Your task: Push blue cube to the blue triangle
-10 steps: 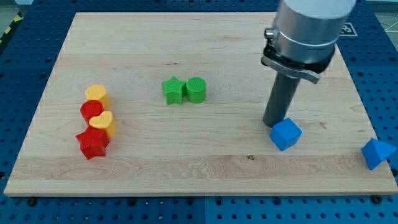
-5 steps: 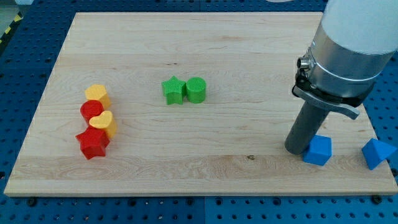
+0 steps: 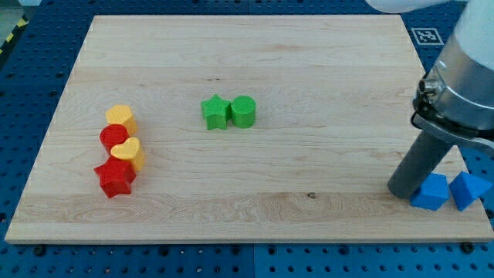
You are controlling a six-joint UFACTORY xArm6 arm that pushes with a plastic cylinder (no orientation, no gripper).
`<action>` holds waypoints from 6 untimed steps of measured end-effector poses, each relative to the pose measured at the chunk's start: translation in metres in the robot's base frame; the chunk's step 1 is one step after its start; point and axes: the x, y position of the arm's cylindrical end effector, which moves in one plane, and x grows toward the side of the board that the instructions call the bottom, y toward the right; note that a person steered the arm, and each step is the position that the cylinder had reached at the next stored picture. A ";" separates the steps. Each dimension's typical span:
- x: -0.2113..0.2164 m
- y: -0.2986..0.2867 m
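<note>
The blue cube (image 3: 430, 192) sits near the board's bottom right corner, touching or almost touching the blue triangle (image 3: 468, 190) on its right. My tip (image 3: 403, 192) rests on the board right against the cube's left side. The dark rod rises from it toward the view's upper right, into the grey arm body (image 3: 465, 81).
A green star (image 3: 214, 112) and a green cylinder (image 3: 243, 111) stand together at the board's middle. At the left is a cluster: yellow block (image 3: 120, 118), red block (image 3: 113, 138), yellow heart (image 3: 126, 152), red star (image 3: 114, 177). The wooden board's right edge (image 3: 448, 116) lies close to the blue blocks.
My tip has moved right and slightly down, pushing the blue cube from the lower middle right across to the blue triangle. The triangle and other blocks have not moved.
</note>
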 end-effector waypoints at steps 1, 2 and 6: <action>0.000 0.010; 0.007 0.010; 0.017 0.015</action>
